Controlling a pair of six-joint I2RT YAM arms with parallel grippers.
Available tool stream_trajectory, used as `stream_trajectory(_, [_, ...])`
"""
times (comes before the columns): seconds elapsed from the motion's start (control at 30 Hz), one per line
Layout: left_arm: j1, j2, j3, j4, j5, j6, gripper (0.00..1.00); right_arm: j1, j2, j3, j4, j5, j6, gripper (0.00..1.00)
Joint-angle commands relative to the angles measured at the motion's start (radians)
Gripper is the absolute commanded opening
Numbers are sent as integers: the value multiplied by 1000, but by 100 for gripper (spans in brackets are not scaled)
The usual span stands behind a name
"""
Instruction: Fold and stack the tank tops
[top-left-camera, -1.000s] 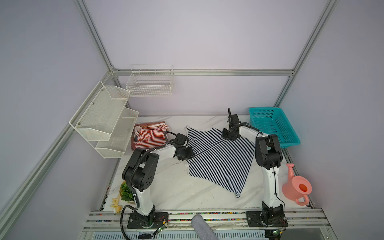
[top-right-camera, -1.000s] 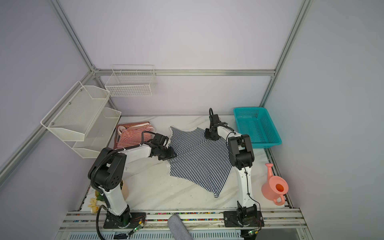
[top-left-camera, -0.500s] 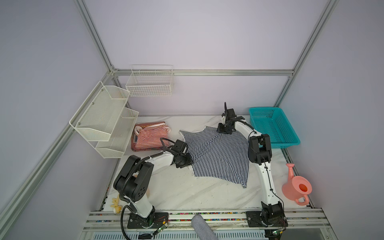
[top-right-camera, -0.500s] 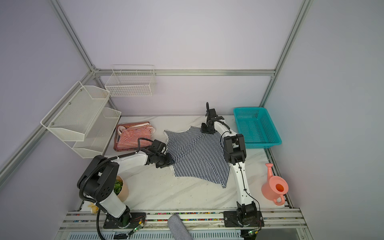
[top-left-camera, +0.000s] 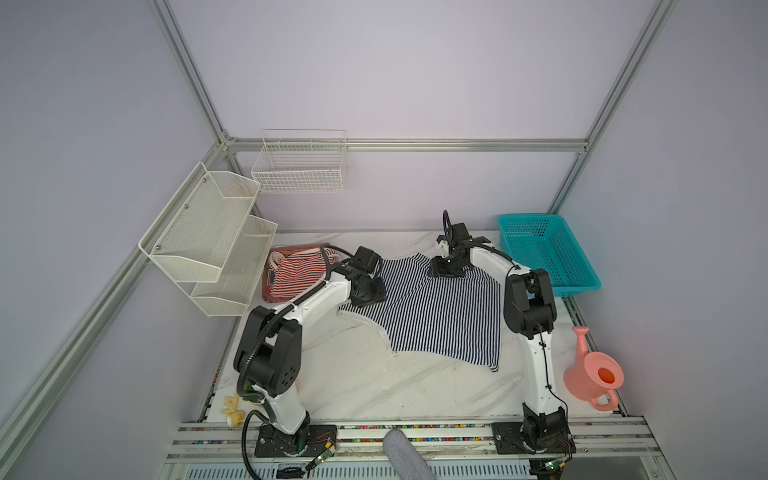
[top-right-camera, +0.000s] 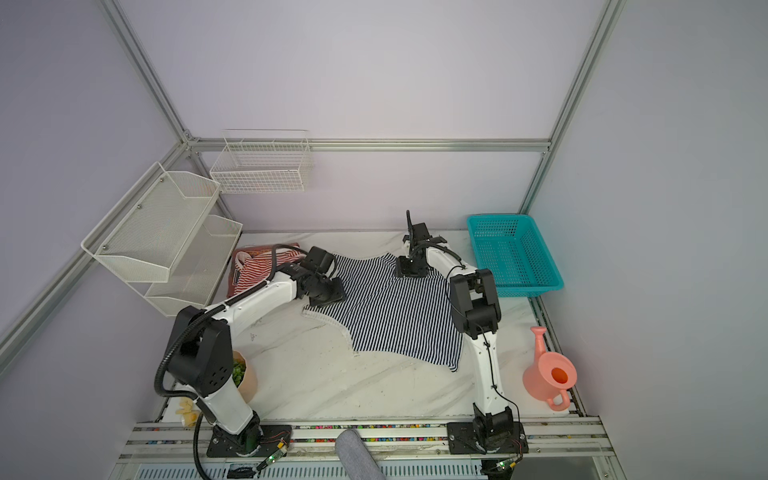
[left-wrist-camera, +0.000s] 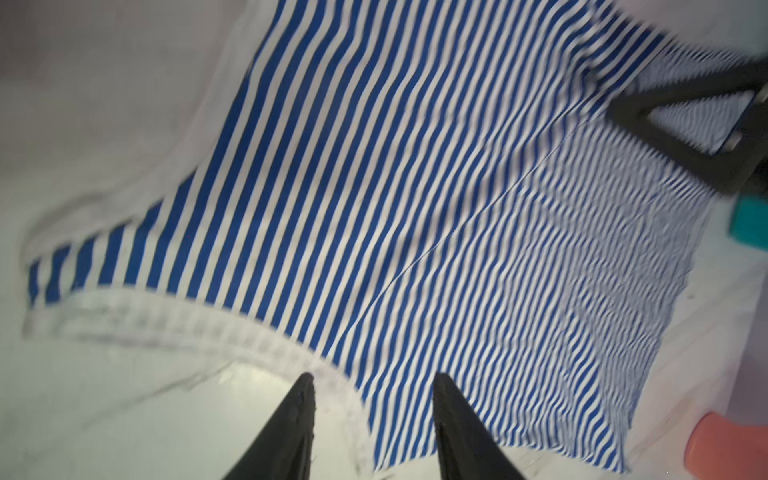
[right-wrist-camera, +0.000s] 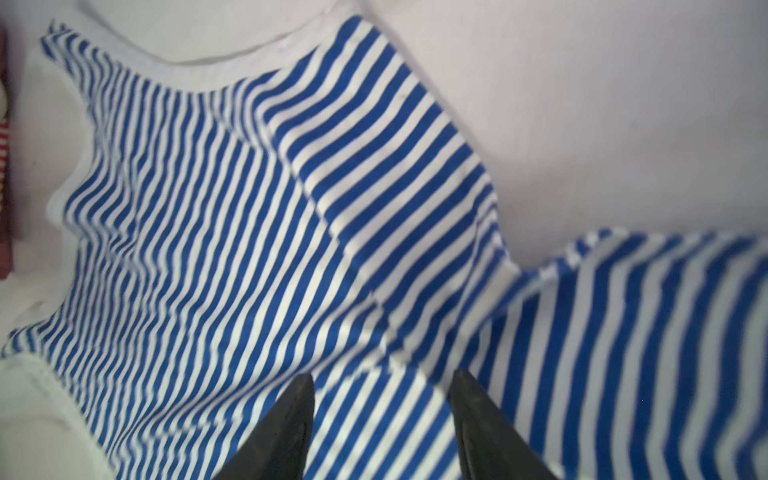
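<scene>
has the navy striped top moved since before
Yes: the navy striped top drew its near corner back from the front rail, toward the teal basket.

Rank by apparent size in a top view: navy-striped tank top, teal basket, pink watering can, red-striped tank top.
1. navy-striped tank top
2. teal basket
3. pink watering can and red-striped tank top: too alike to rank, the top partly hidden.

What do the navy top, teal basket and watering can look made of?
Navy top: soft cloth, probably knit, matte; it drapes and wrinkles. Teal basket: likely moulded plastic, with perforated lattice walls. Watering can: probably plastic, smooth, uniform pink with a moulded handle.
</scene>
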Motion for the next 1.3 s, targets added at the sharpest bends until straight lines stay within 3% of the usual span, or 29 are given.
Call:
stream_trajectory(0.0, [17, 108, 204, -35, -10, 94, 46, -2, -208, -137, 83, 33, 41, 55])
stream_trajectory(0.27, [41, 383, 460, -42, 47, 122, 46, -1, -495, -509, 136, 134, 154, 54])
stream_trajectory(0.47, [54, 457, 485, -37, 21, 107, 46, -1, -614, -699, 137, 167, 221, 54])
stream_trajectory(0.8, [117, 414, 249, 7, -16, -5, 46, -2, -669, -865, 131, 193, 251, 52])
stream_trajectory(1.07, [149, 317, 10, 71, -68, -82, 46, -4, -595, -883, 136, 239, 234, 52])
stream_trajectory(1.27, [168, 250, -77, 76, -134, -126, 46, -20, -484, -856, 168, 243, 206, 54])
